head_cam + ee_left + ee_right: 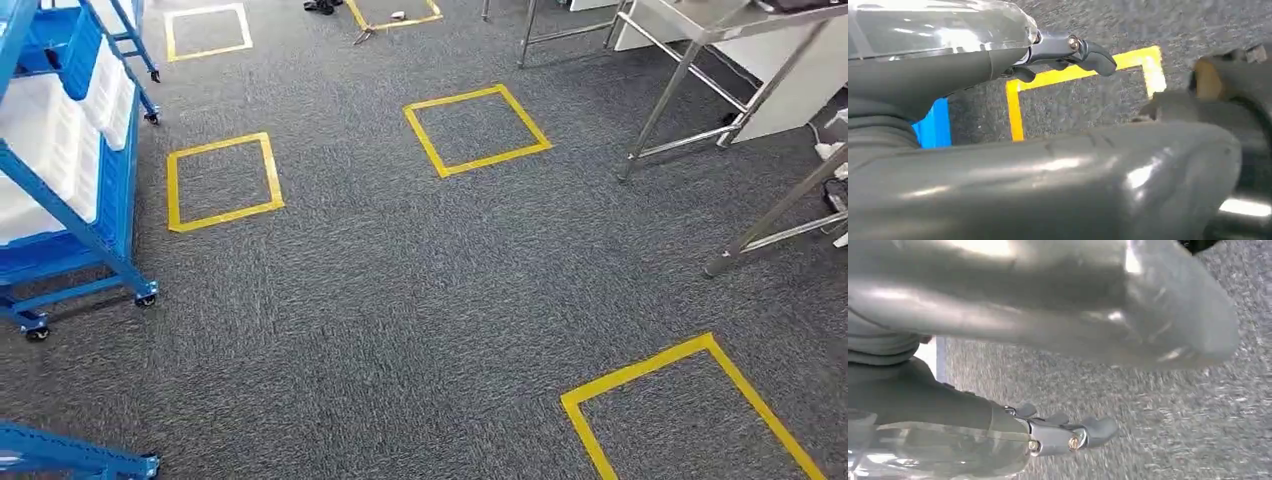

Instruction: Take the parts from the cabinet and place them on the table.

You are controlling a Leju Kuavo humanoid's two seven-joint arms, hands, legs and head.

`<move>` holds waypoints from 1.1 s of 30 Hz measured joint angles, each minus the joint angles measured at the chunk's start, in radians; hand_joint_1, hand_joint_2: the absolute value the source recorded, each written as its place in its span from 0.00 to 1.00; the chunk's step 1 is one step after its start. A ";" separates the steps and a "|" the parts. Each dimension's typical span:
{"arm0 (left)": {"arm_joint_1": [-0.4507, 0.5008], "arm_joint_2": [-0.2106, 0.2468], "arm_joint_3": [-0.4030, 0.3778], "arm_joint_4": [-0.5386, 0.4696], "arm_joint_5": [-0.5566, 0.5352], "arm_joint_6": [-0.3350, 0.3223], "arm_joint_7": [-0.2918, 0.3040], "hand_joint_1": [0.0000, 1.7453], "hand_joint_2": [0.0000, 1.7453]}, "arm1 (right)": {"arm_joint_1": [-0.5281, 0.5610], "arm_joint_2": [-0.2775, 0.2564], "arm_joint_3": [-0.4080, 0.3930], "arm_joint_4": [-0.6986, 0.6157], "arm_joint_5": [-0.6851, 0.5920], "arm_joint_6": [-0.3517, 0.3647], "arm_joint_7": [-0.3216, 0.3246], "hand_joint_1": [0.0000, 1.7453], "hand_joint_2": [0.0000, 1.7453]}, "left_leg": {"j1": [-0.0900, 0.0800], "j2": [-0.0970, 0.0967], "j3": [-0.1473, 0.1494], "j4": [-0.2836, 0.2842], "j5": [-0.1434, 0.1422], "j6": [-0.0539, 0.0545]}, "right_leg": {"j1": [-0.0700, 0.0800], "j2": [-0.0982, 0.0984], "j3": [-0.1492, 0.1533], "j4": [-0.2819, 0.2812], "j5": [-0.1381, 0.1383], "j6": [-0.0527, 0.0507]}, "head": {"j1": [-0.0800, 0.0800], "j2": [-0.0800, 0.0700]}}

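Note:
The blue wheeled cabinet [112, 255] stands at the left of the head view, with white bins [55, 150] on its sloping shelves; no parts are discernible in them. At the upper right are the steel legs of a table [690, 70]. My left hand [948, 75] hangs over the carpet, its fingers [1088, 54] stretched out apart from the thick thumb [1073, 175], and it holds nothing. My right hand [923, 400] also hangs over the carpet, fingers [1073, 432] extended away from the thumb [1073, 315], with nothing in it.
Grey carpet carries several yellow tape squares [478, 130], one near the front right [700, 410]. A second steel table leg [780, 210] slants in at the right with cables behind it. Another blue frame [70, 455] juts in at the bottom left.

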State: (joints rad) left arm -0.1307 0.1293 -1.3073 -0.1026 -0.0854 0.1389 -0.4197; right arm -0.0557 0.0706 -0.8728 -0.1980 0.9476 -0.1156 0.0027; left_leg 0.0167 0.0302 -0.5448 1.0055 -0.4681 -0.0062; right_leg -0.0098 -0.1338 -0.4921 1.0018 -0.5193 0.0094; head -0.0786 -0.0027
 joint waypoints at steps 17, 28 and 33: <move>0.014 0.017 0.034 0.002 0.000 0.036 -0.027 0.00 0.00 | -0.004 -0.001 0.001 0.000 0.038 0.037 -0.006 0.00 0.00 | -0.020 -0.110 -0.036 0.034 -0.011 -0.005 | 0.006 0.157 -0.022 -0.020 0.036 -0.054 | 0.000 0.000; 0.017 0.038 0.035 0.011 0.000 0.040 -0.041 0.00 0.00 | 0.004 0.026 0.000 0.002 0.031 0.050 0.002 0.00 0.00 | -0.017 0.026 0.006 -0.011 0.007 -0.008 | 0.018 0.016 -0.013 -0.005 0.012 -0.036 | 0.000 0.000; 0.023 0.051 0.031 0.018 0.000 0.039 -0.049 0.00 0.00 | 0.001 0.038 -0.005 0.002 0.014 0.048 -0.015 0.00 0.00 | -0.007 -0.020 0.007 -0.027 0.022 0.020 | 0.007 0.108 -0.044 0.083 -0.058 -0.014 | 0.000 0.000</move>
State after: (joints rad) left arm -0.1078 0.1804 -1.2764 -0.0851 -0.0851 0.1774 -0.4688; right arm -0.0550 0.1083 -0.8782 -0.1965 0.9613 -0.0675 -0.0118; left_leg 0.0094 0.0101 -0.5380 0.9789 -0.4465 0.0134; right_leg -0.0026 -0.0258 -0.5359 1.0848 -0.5769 -0.0051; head -0.0782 -0.0027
